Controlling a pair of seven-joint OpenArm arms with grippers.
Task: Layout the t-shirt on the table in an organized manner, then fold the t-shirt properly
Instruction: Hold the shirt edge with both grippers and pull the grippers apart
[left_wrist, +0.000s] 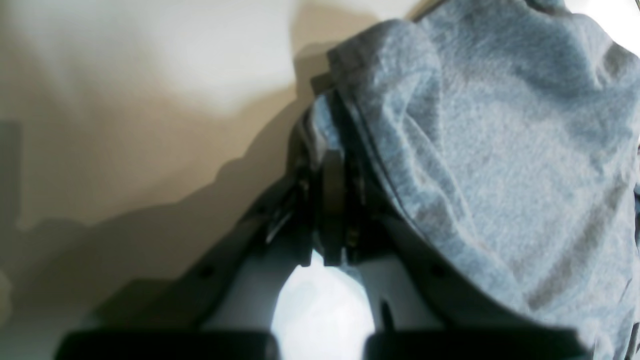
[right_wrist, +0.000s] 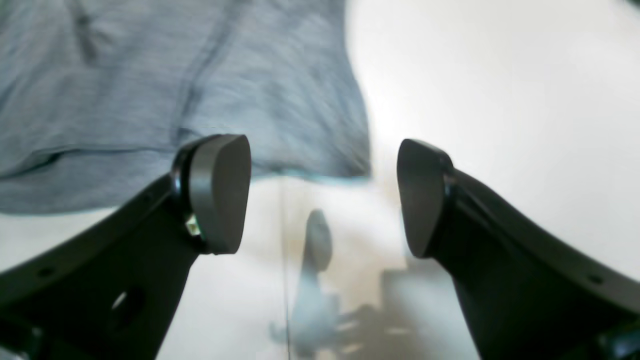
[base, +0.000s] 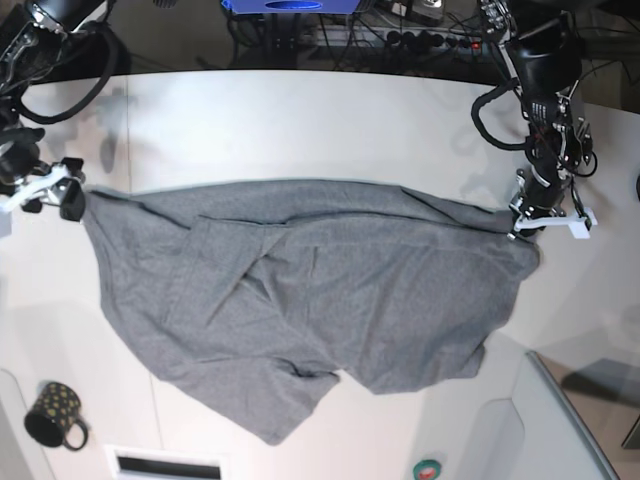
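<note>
Tangled dark cables (base: 400, 35) lie along the far floor.

Base camera is looking steeply down over the whole large smooth white table (base: 300, 120); both wrist cameras are peering close past their grippers, sharing the plain heather-grey cotton t-shirt (base: 310, 300).

A dark dotted mug (base: 55, 415) stands near a raised white panel (base: 565, 425).

The t-shirt (base: 320, 300) is soft heather-grey knit cloth, matt and faintly fuzzy. My right gripper (right_wrist: 324, 195) has smooth, matt dark plastic pads. The counter (base: 300, 120) is smooth, white and slightly glossy, mirroring shadows.
</note>
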